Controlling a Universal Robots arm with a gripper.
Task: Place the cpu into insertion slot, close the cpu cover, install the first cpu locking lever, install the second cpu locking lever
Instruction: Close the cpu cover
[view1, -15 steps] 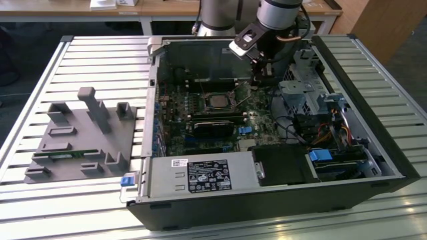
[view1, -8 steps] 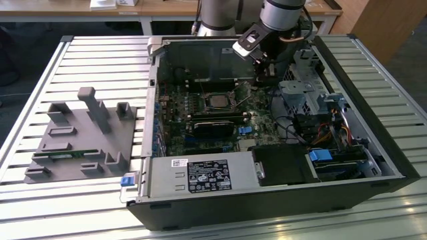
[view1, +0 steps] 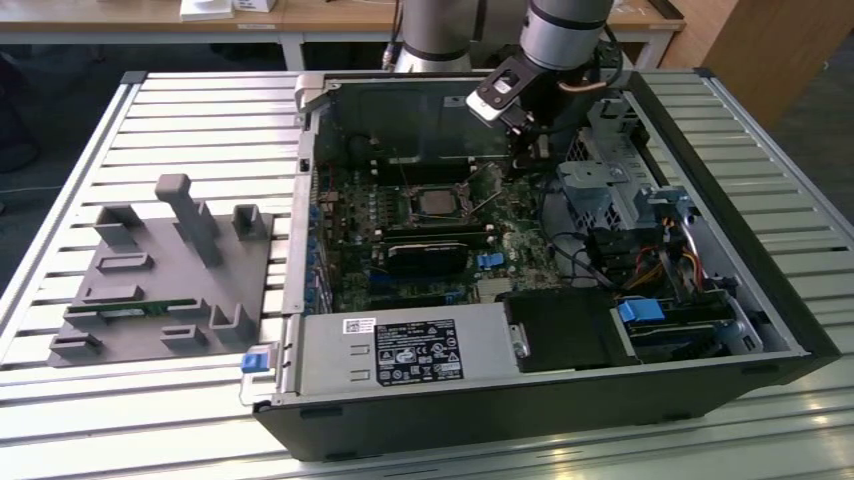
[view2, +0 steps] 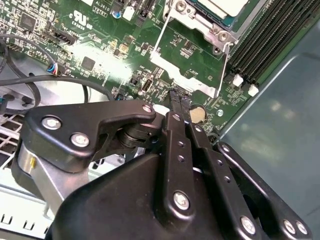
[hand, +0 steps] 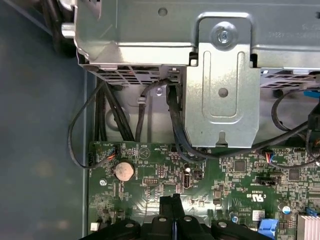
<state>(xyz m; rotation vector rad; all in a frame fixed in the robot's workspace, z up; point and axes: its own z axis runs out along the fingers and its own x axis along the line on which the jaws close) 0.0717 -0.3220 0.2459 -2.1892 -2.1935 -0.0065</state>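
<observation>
Jaws pressed together, pinching nothing visible, tips at free edge of cover (view2: 175, 70). Cover swung open, tilted up beside slot (view2: 206, 26). Cpu (view2: 222, 5) seated in slot on board (view2: 75, 20).

**Q:** What carries everything?

**A:** A grey slatted surface (view1: 120, 420). On it lies an open black computer case (view1: 534, 410). Just beside the case, toward the exterior view's left, is a grey plastic holder (view1: 147, 285) with upright posts.

**Q:** What is inside the case?

**A:** A green circuit board (view1: 354, 230), a silver power supply box (view1: 400, 350) with a label, and a blue clip (view1: 645, 311). In the first wrist view, a round coin battery (hand: 123, 171) sits on the board. Black cables (hand: 175, 125) run beside a metal bracket (hand: 222, 100).
</observation>
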